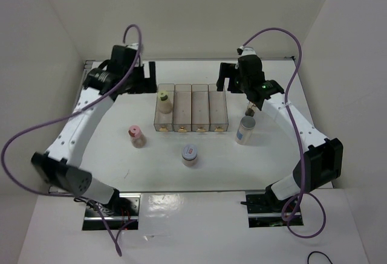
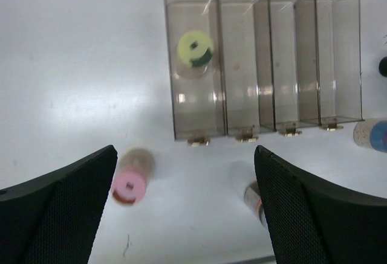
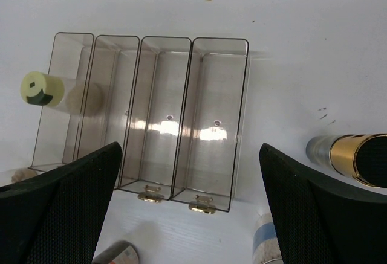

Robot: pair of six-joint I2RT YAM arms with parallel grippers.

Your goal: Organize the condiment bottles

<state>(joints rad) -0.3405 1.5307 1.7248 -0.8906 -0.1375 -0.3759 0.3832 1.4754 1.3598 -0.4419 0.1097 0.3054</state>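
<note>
Left gripper (image 2: pixel 184 173) and right gripper (image 3: pixel 190 155) both gape wide, holding nothing. Yellow-lidded jar (image 1: pixel 163 101) sits in the rack's (image 1: pixel 192 108) leftmost slot. Pink-lidded jar (image 1: pixel 136 135), red-labelled jar (image 1: pixel 190 153), grey-capped tube (image 1: pixel 245 130) and amber bottle (image 3: pixel 344 154) sit outside it. Labels are too blurry to read.

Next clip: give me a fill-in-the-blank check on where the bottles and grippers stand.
The yellow-lidded jar stands in the rack's ____ compartment.
The rack's other ____ compartments hold no bottle.
The pink-lidded jar stands on the table, ____ the rack.
The left gripper and right gripper both have their jaws ____.
Missing words: leftmost; three; outside; open.
</note>
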